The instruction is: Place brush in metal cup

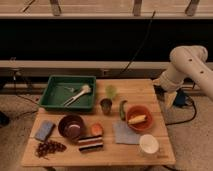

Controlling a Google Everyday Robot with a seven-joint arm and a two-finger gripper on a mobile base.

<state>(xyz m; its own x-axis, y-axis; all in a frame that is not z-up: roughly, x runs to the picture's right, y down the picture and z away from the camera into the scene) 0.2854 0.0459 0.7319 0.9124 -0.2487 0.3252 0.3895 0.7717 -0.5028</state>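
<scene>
1. Three things sit along the near edge of the tabletop [150, 92]: a bunch of grapes [49, 147] on the left, a striped block [90, 144] in the middle and a white cup [148, 144] on the right. They are probably just clutter to be avoided.
2. One row back are a blue sponge [44, 130], a dark bowl [71, 126], a grey cloth [122, 134] and an orange bowl [138, 119] holding something yellow.
3. The metal cup [106, 105] stands upright near the middle with its mouth up. That suits dropping a long thing in from above. A yellow-green cup [111, 91] stands just behind it.
4. At the far left, a green tray [52, 102] holds the brush [77, 96]. The brush lies flat and slanted, head toward the far right, with a small fork [70, 90] just beside it. The tray wall stands between the brush and the metal cup.
5. Farthest back, the end effector [166, 90] hangs off the far right corner of the tabletop, fingers apart and holding nothing. It seems parked clear of the things.
6. The brush lies well apart from the end effector, across the tabletop to the left, and the metal cup sits between them.
</scene>
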